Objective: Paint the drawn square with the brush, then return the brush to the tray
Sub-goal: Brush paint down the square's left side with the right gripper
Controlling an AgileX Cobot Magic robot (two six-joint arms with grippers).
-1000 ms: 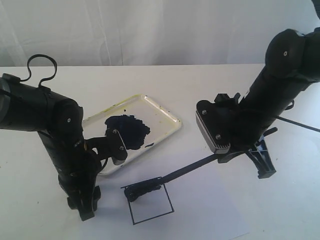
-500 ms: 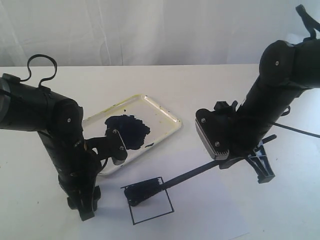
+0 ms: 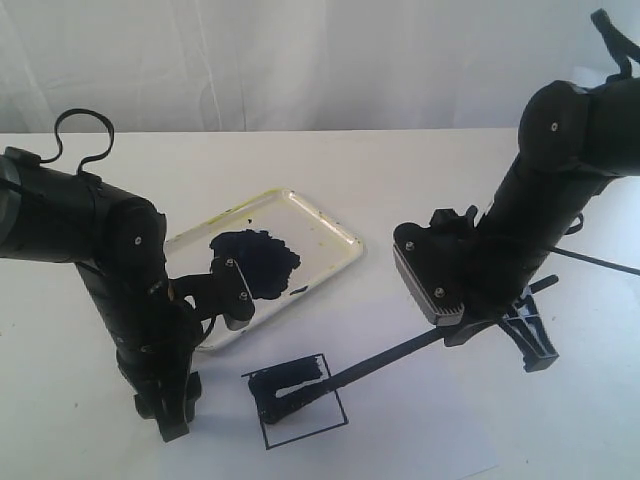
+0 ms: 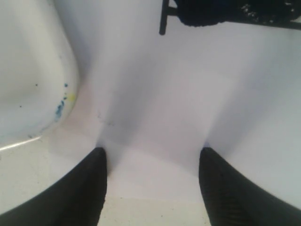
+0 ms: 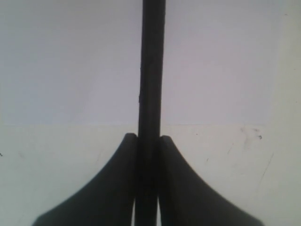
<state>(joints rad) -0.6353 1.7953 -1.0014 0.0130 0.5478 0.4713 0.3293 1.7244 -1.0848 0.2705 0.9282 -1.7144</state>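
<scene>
My R pincer (image 5: 149, 155) is clamped tight on the brush (image 3: 390, 355), w/ the shaft pinched btw both fingers and no gap. The brush's long axis runs from my grip on the right toward the near-left, and its tip rests inside the drawn square (image 3: 315, 418). So the square lies left of my R pincer and a bit nearer. Its far strip is dark w/ paint and the near part is blank, so I judge the next strokes need the tip drawn nearer. The tray (image 3: 335, 225) sits just beyond the square, far-left, for the return. My L pincer (image 4: 150, 160) is wide open and holds nothing. It hovers low over the surface (image 3: 60, 400) by the tray's near corner. It's closer to the square, but R has the brush.
</scene>
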